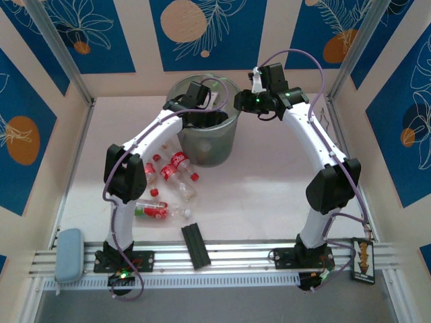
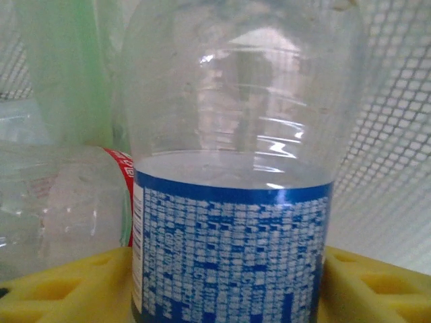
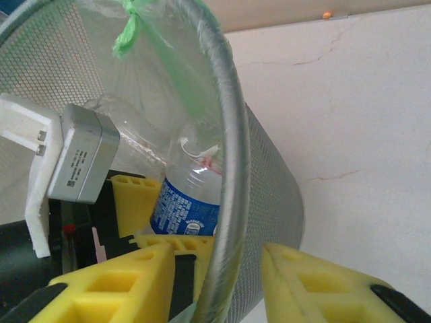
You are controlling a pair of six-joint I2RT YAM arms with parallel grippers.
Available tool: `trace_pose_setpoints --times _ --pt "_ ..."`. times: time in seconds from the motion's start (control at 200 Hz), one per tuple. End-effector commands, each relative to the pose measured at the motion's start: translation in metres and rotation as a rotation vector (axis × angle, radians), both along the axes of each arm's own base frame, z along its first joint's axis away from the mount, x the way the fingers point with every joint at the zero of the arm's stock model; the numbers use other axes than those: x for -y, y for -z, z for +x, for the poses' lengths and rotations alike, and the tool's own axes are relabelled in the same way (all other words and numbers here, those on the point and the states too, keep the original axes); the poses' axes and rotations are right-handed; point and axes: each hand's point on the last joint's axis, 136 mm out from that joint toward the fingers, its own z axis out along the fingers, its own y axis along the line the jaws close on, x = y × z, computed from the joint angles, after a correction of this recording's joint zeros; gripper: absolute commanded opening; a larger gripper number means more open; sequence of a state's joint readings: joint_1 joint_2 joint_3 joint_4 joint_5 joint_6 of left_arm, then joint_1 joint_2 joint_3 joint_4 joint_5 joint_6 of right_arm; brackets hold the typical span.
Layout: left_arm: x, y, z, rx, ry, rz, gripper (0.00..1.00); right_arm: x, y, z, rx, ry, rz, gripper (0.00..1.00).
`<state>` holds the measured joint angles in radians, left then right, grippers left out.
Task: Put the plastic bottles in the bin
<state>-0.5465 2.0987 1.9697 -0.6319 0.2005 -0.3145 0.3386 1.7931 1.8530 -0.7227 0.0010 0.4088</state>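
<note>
Sitting inside the bin (image 1: 217,149), the blue bottle (image 2: 229,202) fills the gap between the left gripper's (image 2: 225,259) yellow pads (image 2: 67,289). Its body is clear and empty, rounded at the shoulder. A blue label covered in fine white print wraps the lower part. The label's edges meet both pads, but I cannot tell whether the jaws are clenched on it or have just let go.

A second bottle (image 2: 60,202), clear with a strip of red label, lies to its left against the mesh wall.

The bin is round, grey and tapered, made of fine mesh, with a clear liner (image 3: 168,74) knotted in green at the top. It stands at the far middle of the table (image 1: 269,195).

The right gripper (image 3: 215,254) is at the bin's right rim (image 3: 229,155). Its jaws are released and straddle the rim, one pad inside and one outside, with a gap on each side.

Loose bottles (image 1: 176,167) lie on the table just near of the bin, beside the left arm. They are small and clear, with red labels and mostly red caps, and all are on their sides.

A black bar (image 1: 195,245) lies near the front edge, and a grey-blue pouch (image 1: 67,254) sits at the near left.
</note>
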Motion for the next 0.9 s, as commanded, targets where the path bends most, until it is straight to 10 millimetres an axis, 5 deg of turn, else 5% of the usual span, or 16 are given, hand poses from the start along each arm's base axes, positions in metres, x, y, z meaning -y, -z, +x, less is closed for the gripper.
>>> trace_pose_setpoints --times 0.0,0.345,0.565,0.7,0.895 --pt "-0.001 -0.004 -0.007 -0.018 0.035 0.037 0.74 -0.002 -0.016 -0.005 0.023 -0.013 0.005 0.41" --pt "0.002 -0.121 -0.016 0.17 0.081 -0.093 0.81 -0.001 -0.015 -0.004 0.02 0.005 0.01 0.43" --pt "-0.03 -0.188 -0.036 0.306 0.044 -0.113 0.81 0.0 -0.015 -0.003 0.023 0.01 0.007 0.43" --pt "-0.069 -0.201 -0.05 0.308 -0.017 -0.074 0.82 0.0 -0.012 -0.003 0.019 0.011 0.006 0.43" --pt "-0.147 -0.189 -0.073 0.245 -0.155 -0.019 0.82 0.0 -0.013 -0.004 0.027 0.007 0.007 0.42"
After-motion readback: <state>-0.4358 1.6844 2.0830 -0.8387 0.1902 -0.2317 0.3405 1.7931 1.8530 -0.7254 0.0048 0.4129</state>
